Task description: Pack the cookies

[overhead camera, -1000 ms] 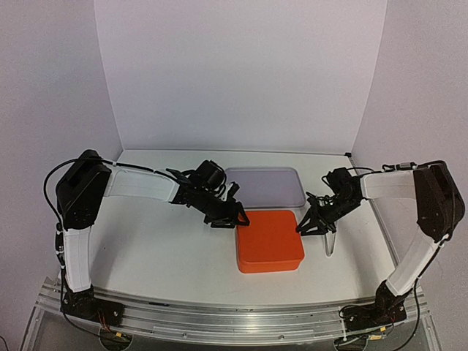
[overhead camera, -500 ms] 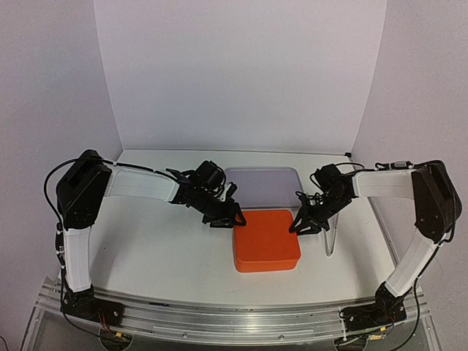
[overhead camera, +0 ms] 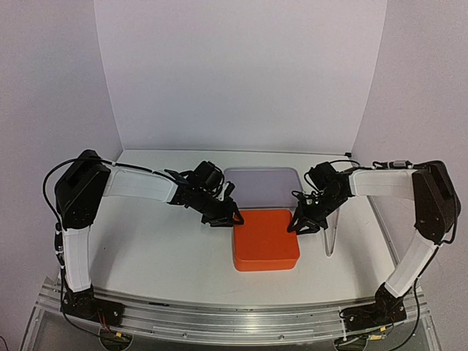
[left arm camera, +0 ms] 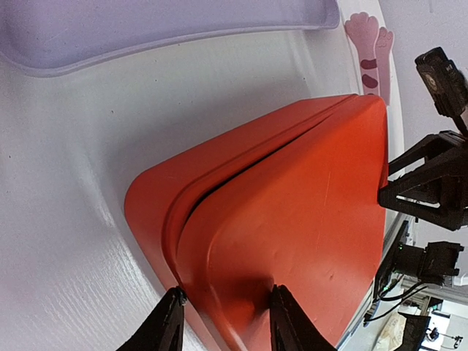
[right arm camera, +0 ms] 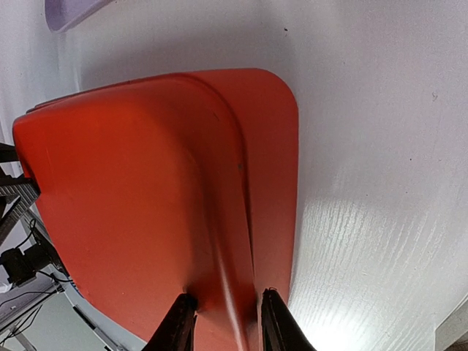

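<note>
Orange box: sat lidded, just in front of the lavender tray.
Left gripper: jaws straddled the box's far-left corner; whether they pinched it could not be told.
Right gripper: jaws straddled the far-right corner (orange filled the gap); grip could not be told.
Cookies: hidden; whereabouts could not be told.

Overhead looks down; both close wrist views apparently share orange box.
</note>
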You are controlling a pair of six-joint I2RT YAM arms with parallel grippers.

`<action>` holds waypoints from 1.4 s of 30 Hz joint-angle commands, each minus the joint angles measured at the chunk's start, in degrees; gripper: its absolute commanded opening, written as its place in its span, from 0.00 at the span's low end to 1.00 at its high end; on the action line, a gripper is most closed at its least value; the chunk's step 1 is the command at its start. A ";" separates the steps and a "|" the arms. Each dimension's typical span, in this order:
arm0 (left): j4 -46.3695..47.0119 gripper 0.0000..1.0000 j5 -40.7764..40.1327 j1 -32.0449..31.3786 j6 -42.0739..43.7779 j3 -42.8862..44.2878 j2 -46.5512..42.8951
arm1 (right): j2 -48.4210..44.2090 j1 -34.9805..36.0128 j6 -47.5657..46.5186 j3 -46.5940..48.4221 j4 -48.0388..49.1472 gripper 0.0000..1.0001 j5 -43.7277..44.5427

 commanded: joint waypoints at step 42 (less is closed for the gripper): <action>9.60 0.68 5.30 -6.26 -7.77 -13.21 -8.00 | -3.31 5.82 3.87 -2.41 -5.46 0.32 1.52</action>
